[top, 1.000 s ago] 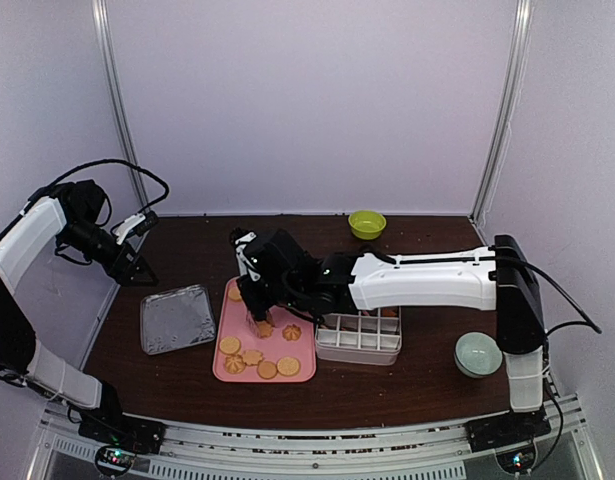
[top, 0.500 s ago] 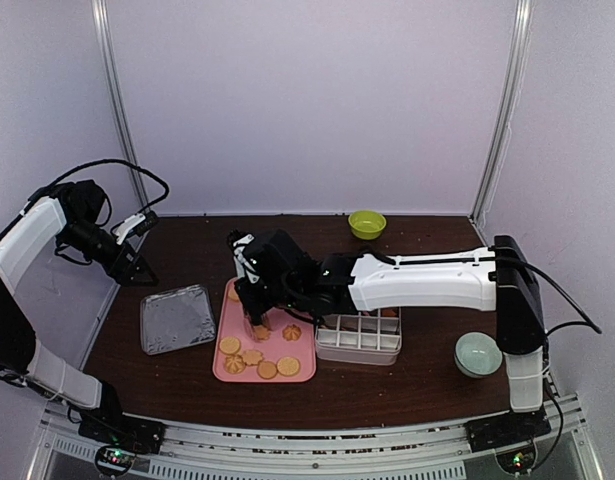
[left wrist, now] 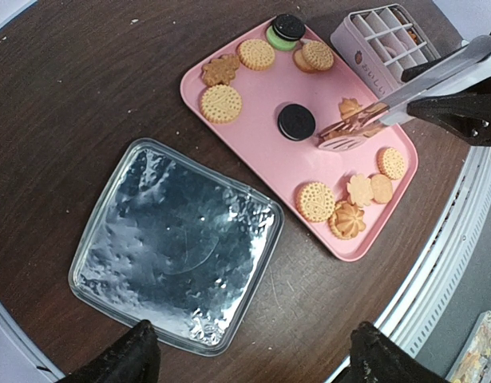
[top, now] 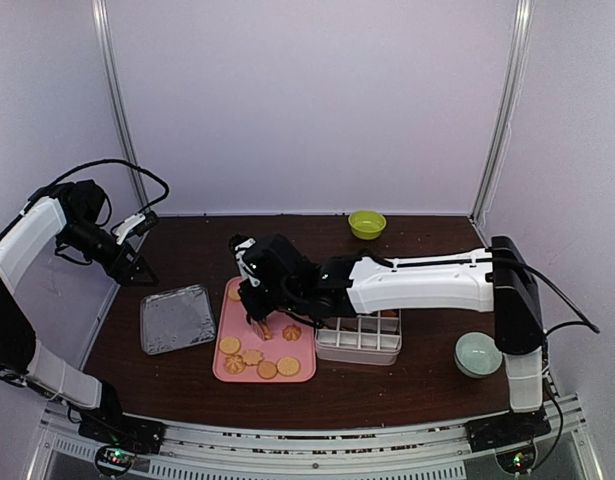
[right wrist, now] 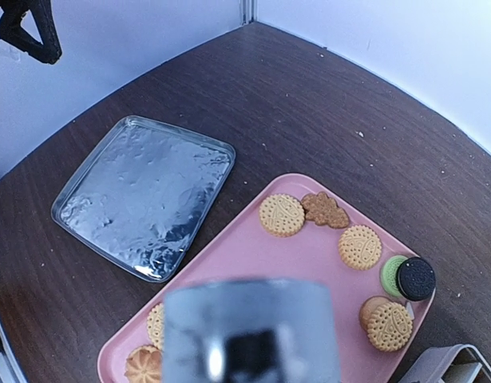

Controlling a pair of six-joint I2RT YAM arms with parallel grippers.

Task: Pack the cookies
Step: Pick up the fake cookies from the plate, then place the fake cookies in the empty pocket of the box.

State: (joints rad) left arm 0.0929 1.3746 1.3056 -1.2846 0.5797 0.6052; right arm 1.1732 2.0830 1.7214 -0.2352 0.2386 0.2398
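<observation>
A: How far along?
B: Barely. Most small flat cookies (left wrist: 315, 201) lie on the pink plastic tray (left wrist: 253, 144); the white divided box (left wrist: 373, 36) looks mostly empty.
A: Claws?
B: Right gripper (left wrist: 469, 112) clamps metal tongs (left wrist: 421, 84) pinching 1 tan cookie (left wrist: 353, 126) over the tray. Left gripper (left wrist: 253, 347) gapes wide, holding nothing.

No legible text, brand, number or sign anywhere; only a small dark logo-like mark and a faint row of letters printed on the side wall of the white divided box (left wrist: 363, 58), too blurred to read.
</observation>
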